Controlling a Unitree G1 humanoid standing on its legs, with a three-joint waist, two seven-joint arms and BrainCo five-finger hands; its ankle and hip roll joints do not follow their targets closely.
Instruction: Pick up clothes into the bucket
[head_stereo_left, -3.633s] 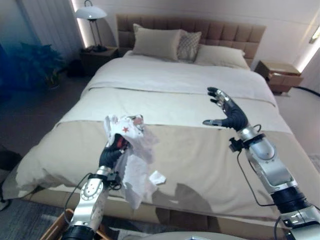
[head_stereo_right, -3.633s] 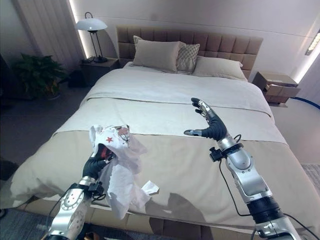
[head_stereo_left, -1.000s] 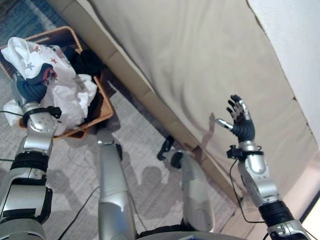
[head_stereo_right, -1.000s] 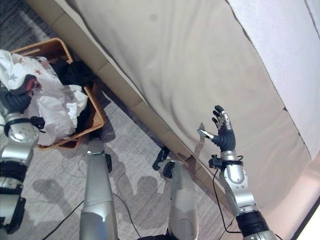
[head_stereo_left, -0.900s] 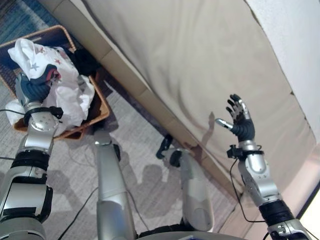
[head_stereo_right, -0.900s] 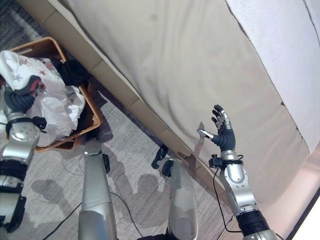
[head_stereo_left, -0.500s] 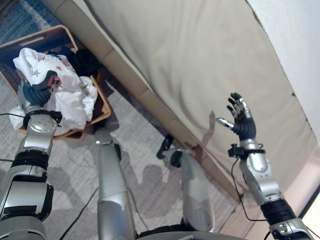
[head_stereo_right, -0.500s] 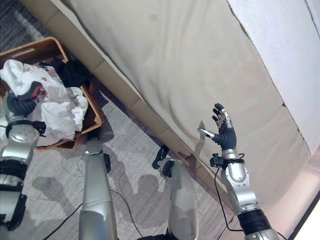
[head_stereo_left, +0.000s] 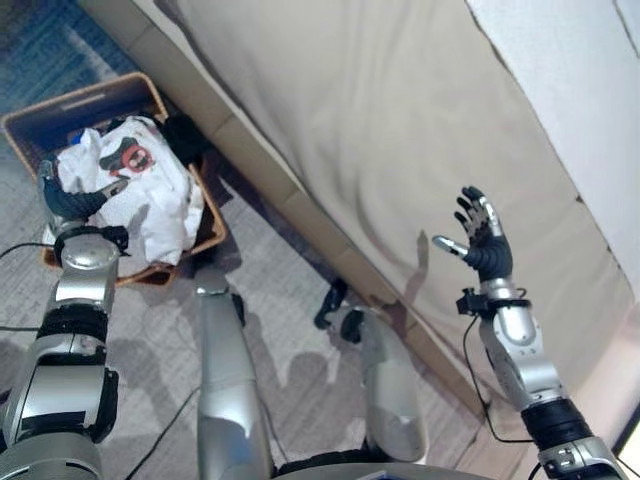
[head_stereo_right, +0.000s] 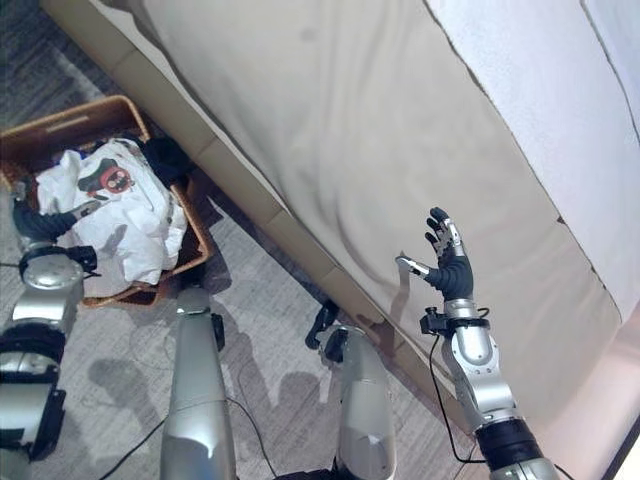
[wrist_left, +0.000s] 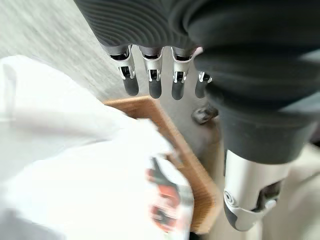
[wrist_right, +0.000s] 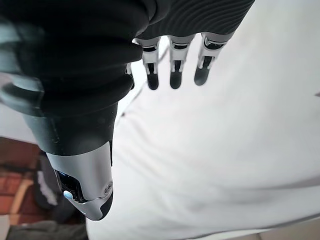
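Left wrist view shows the left hand (wrist_left: 165, 50) with its fingers (wrist_left: 152, 80) straight and spread, holding nothing; the thumb stands apart to the side. Just past the fingertips lies the white garment (wrist_left: 75, 170), a crumpled cloth with a red and black print facing up, heaped in the wicker basket (wrist_left: 172, 142), whose brown woven rim runs along the edge of the cloth beyond the fingers. Grey carpet (wrist_left: 45, 35) lies past the basket rim.

From the head camera, the left hand (head_stereo_left: 75, 200) sits at the near edge of the basket (head_stereo_left: 110, 95), its fingers extended toward the white garment (head_stereo_left: 140, 195) and at most brushing the cloth without gripping it. The garment fills most of the basket, and a dark piece of clothing (head_stereo_left: 185, 135) shows beside it on the far side from the fingers, next to the bed (head_stereo_left: 400, 130). The basket stands on the carpet close against the beige side of the bed.

The right hand (head_stereo_left: 478, 235) is raised well apart from the basket, over the edge of the beige bedspread, fingers (wrist_right: 172, 70) straight and fanned, thumb out, holding nothing. Its wrist view looks past the fingertips onto pale bedding (wrist_right: 240, 150).
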